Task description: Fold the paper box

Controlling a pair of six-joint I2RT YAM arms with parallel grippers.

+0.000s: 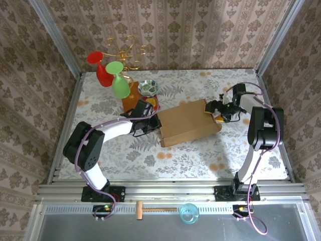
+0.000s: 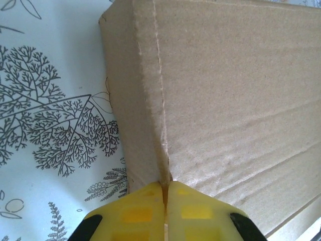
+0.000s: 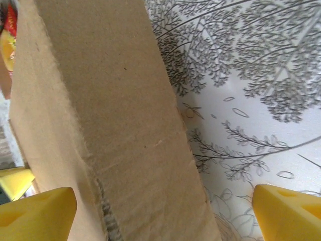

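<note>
The paper box [image 1: 188,123], plain brown corrugated cardboard, lies as a shallow closed rectangle in the middle of the table. My left gripper [image 1: 153,121] is at its left end. In the left wrist view the yellow fingers [image 2: 135,213] are pressed together, pinching the box's [image 2: 225,100] corner edge where the top and side wall meet. My right gripper [image 1: 216,111] is at the box's right end. In the right wrist view its fingertips [image 3: 35,211] stand wide apart, straddling the end of the box [image 3: 115,125] without gripping it.
A gold wire stand [image 1: 125,50] on an orange-brown wooden base [image 1: 131,102] holds a red glass [image 1: 102,70] and a green glass [image 1: 118,80] at the back left. A patterned bowl [image 1: 148,87] sits beside it. A wooden hammer [image 1: 153,209] and teal ring [image 1: 189,213] lie on the near ledge.
</note>
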